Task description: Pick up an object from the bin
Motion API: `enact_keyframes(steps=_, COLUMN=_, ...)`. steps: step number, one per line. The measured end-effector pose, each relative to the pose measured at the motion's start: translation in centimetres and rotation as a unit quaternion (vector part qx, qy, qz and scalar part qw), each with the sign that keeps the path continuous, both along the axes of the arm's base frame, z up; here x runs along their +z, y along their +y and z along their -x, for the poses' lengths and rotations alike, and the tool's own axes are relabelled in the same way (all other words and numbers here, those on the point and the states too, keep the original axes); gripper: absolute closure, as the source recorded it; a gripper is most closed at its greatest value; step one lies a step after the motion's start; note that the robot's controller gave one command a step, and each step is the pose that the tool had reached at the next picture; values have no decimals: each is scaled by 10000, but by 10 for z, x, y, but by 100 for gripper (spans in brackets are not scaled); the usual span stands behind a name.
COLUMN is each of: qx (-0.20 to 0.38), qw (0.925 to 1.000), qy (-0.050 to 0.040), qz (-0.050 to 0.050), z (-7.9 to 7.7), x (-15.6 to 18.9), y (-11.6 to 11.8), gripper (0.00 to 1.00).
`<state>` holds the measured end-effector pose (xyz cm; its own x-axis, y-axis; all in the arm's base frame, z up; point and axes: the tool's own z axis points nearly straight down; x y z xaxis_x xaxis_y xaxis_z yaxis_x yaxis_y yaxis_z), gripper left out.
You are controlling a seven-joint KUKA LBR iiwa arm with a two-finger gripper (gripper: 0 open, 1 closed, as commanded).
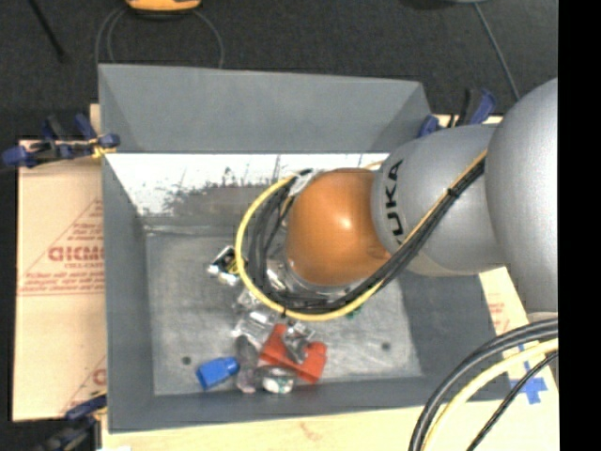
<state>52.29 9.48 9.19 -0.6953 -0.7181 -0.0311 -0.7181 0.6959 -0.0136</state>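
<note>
Status: pick not done, as far as I can judge. Gripper is low in the bin, centre of frame, behind a flat red-orange block near the front wall. The orange cover on the wrist hides most of the tool, so I cannot tell whether the gripper is apart or together. No contact with the block seen, grasp unconfirmed. Block appears to lie on the bin floor, not lifted. Neighbours: a small blue cap-like piece to its left, lower left of the bin. A small heap of clear, silvery bits is touching or just beside the block's left edge, can't say which. It runs up toward a shiny scrap at centre-left. Two dark specks on the floor, too small to identify. Left to do, my read: reach and close on the red block, lift it clear of the heap, bring it out over the rim. Risk: the clear stuff is close enough to snag or come up with it. Writing: "UKA" in black on the grey arm, right of centre, first letter cut off by the yellow-and-black cable, presumably KUKA. No legible label on any bin item.
</note>
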Motion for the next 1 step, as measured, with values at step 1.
enact_keyframes(steps=1, qx=1675, qw=9858, qy=112, qz=94, z=-6, x=129, y=-50, gripper=100)
